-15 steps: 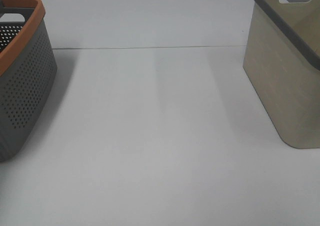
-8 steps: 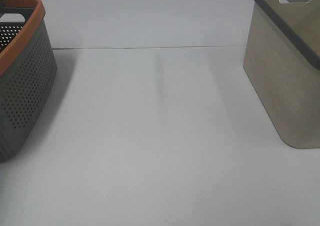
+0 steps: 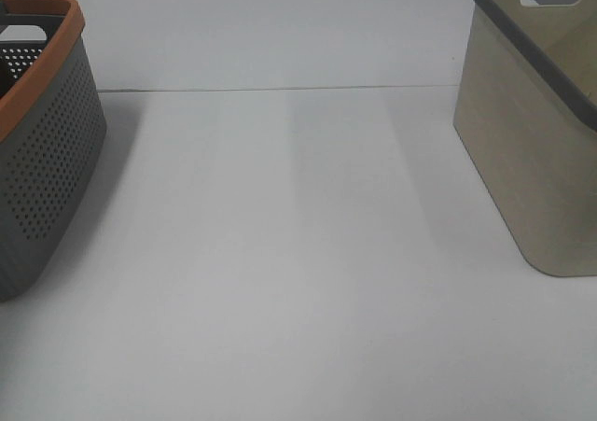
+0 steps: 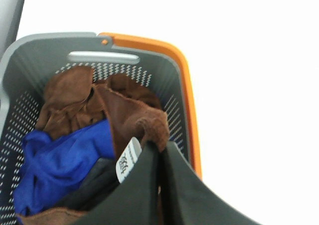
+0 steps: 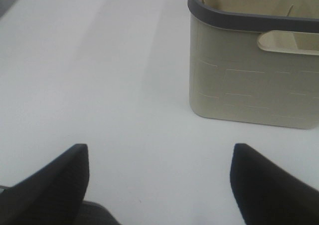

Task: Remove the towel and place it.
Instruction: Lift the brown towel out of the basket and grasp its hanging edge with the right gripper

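Left gripper (image 4: 162, 148) pressed together, pinching the towel (image 4: 127, 110) by its corner (label (image 4: 128, 160) just beside) in the left basket (image 4: 187, 85); right gripper (image 5: 160, 152) spread wide.

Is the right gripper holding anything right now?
No, the right gripper is wide open near the beige basket, and only the white table shows between its fingers.

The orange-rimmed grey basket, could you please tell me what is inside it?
A brown towel with a white label, a blue cloth and a dark grey cloth. They cover the floor of the basket; the left end effector hides one corner.
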Robot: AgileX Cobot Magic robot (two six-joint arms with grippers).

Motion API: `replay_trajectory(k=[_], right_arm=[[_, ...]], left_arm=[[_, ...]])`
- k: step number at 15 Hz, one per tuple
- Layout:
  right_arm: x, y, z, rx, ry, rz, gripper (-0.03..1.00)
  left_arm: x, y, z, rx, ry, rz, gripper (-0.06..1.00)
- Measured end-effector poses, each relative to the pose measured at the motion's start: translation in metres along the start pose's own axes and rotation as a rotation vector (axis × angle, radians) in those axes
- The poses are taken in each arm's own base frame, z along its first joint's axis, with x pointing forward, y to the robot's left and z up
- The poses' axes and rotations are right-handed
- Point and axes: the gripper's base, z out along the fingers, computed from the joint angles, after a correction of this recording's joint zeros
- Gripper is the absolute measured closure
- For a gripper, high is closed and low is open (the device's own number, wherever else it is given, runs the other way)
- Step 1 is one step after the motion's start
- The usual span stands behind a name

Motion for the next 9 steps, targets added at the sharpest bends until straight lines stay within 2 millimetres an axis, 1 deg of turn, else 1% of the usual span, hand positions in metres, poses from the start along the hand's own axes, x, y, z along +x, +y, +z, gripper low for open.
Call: replay_trajectory(k=[1,2,4,6,8,9], right_arm=[[0.0,0.0,0.0,0.0,0.0,0.0,0.23],[0.0,0.0,0.0,0.0,0.0,0.0,0.23],[0.0,0.0,0.0,0.0,0.0,0.0,0.23],[0.0,0.0,0.0,0.0,0.0,0.0,0.23],[0.0,0.0,0.0,0.0,0.0,0.0,0.23],[0.0,0.0,0.0,0.0,0.0,0.0,0.23]], left_arm=[[-0.008,-0.015,-0.023,0.094,-0.13,0.006,0.94],[-0.01,-0.018,-0.028,0.122,-0.17,0.004,0.94],[-0.022,-0.032,-0.043,0.243,-0.312,-0.023,0.94],[-0.03,-0.048,-0.05,0.34,-0.405,-0.02,0.94],[-0.036,-0.072,-0.052,0.404,-0.493,-0.01,0.94],[-0.037,-0.088,-0.052,0.438,-0.521,0.0,0.94]])
